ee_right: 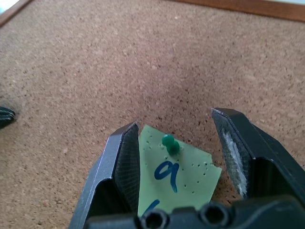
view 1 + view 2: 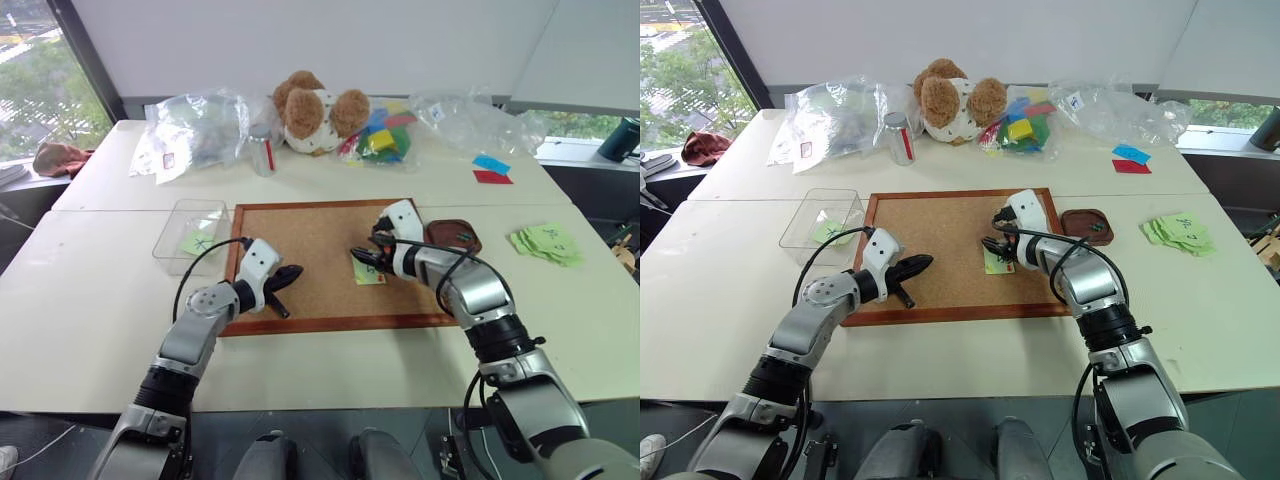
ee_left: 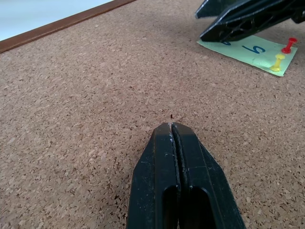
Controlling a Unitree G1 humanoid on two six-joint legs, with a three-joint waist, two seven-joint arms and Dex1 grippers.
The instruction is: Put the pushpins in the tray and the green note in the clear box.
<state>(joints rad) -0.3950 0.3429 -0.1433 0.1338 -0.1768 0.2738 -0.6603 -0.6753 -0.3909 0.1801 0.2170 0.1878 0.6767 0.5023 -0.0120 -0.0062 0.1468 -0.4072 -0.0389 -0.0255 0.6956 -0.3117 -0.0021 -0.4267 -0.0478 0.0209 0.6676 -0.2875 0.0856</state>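
Note:
The green note (image 1: 183, 179) lies on the cork board (image 2: 320, 240), right of its middle, with dark handwriting on it. A green pushpin (image 1: 169, 144) stands in one end of it, and a red pushpin (image 3: 289, 45) and a yellow one (image 3: 277, 62) in the other. My right gripper (image 1: 178, 138) is open, its fingers either side of the green pin without touching it. My left gripper (image 3: 171, 128) is shut and empty, low over bare cork to the note's left. The brown tray (image 2: 440, 228) sits just off the board's right edge. The clear box (image 2: 165, 245) stands off its left edge.
A green slip marked X (image 2: 197, 241) lies inside the clear box. A heap of green slips (image 2: 547, 243) is on the right of the table. Along the back are plastic bags (image 2: 195, 125), a can (image 2: 262, 150), a teddy bear (image 2: 315, 110) and coloured blocks (image 2: 385, 132).

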